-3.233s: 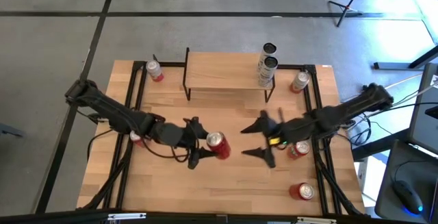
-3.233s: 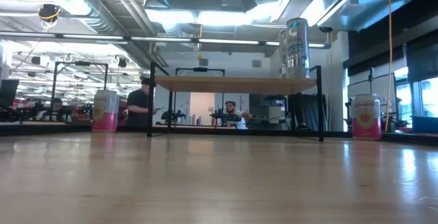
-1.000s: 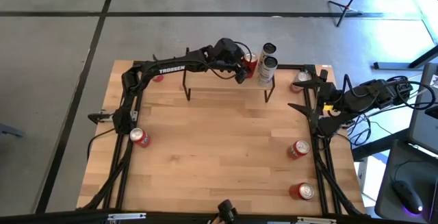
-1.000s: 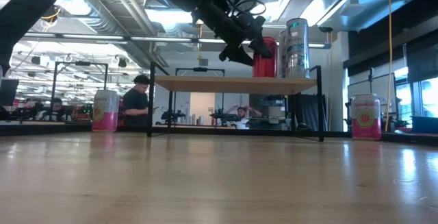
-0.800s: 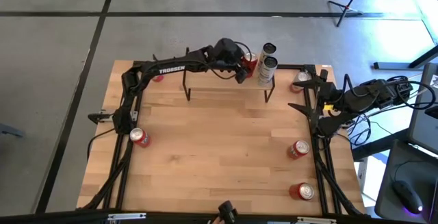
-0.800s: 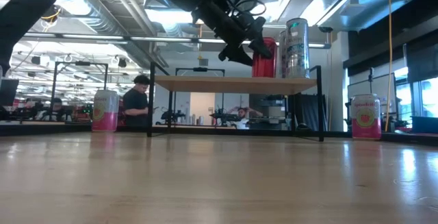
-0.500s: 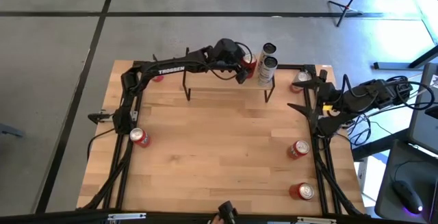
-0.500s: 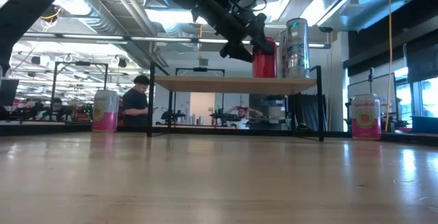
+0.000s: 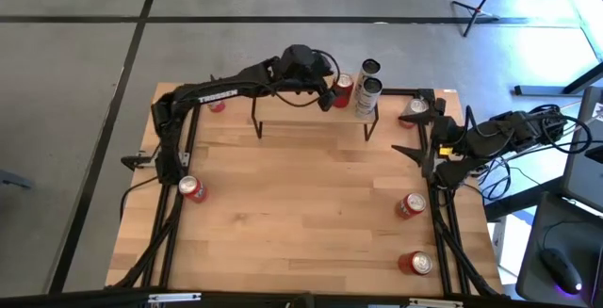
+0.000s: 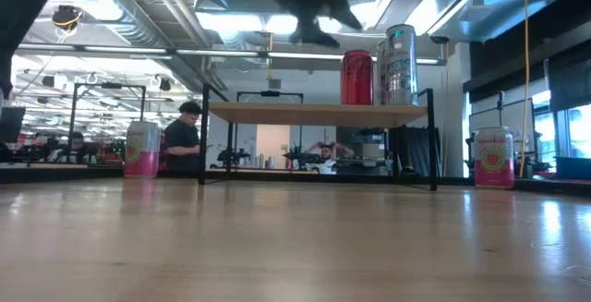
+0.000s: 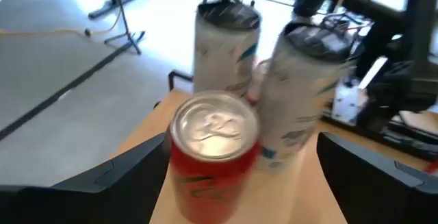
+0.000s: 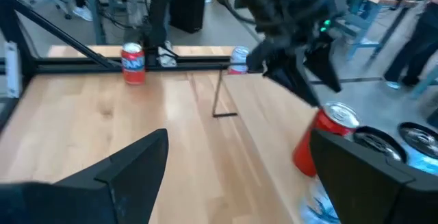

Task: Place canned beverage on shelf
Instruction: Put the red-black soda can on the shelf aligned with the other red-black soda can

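The red can (image 10: 356,77) stands upright on the shelf (image 10: 319,113), beside the tall cans; my left pincer (image 9: 327,89) hangs just above-left of it, spread wide, empty.

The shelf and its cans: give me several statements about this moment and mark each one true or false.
1. The red can stands upright on the shelf. True.
2. The left gripper is shut on the red can. False: its fingers are open and stand clear of the can, above it in the low view.
3. Two tall pale cans stand on the shelf beside the red can. True.
4. The right gripper holds a can over the shelf. False: it is open and empty at the table's right edge.
5. The shelf top is empty. False: three cans stand on it.
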Robot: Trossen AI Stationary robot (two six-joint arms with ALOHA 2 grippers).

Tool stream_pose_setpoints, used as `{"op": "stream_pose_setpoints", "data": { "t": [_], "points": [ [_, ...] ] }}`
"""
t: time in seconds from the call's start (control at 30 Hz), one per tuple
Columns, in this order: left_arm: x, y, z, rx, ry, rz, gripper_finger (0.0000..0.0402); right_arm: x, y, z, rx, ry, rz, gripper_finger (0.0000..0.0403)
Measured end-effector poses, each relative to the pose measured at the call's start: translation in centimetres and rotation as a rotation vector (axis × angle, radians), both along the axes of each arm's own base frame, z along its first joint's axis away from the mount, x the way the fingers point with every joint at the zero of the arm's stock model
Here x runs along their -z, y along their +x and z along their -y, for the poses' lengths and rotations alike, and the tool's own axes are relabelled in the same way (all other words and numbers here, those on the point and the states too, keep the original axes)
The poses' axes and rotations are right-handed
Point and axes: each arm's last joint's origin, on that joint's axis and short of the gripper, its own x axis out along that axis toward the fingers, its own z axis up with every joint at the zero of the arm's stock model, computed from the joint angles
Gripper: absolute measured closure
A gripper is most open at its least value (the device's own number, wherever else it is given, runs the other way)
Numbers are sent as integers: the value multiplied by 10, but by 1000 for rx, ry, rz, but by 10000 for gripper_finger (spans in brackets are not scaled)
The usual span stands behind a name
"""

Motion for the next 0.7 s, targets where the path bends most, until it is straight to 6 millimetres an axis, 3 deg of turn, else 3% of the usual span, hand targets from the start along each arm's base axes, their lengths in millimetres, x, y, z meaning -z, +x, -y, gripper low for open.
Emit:
{"op": "stream_pose_setpoints", "data": {
  "t": [0.2, 0.4, 0.53, 0.7],
  "points": [
    [-38, -25, 38, 51, 14, 4, 47, 1, 6, -4, -54, 21, -10, 61],
    [-58, -50, 94, 31, 57, -106, 46, 9, 11, -8, -99, 44, -90, 61],
    [-55, -64, 132, 55, 75, -197, 46, 13, 18, -13, -140, 71, -129, 61],
    [-28, -86, 168, 141, 7, -253, 46, 16, 41, -27, -208, 115, -154, 61]
  ]
}}
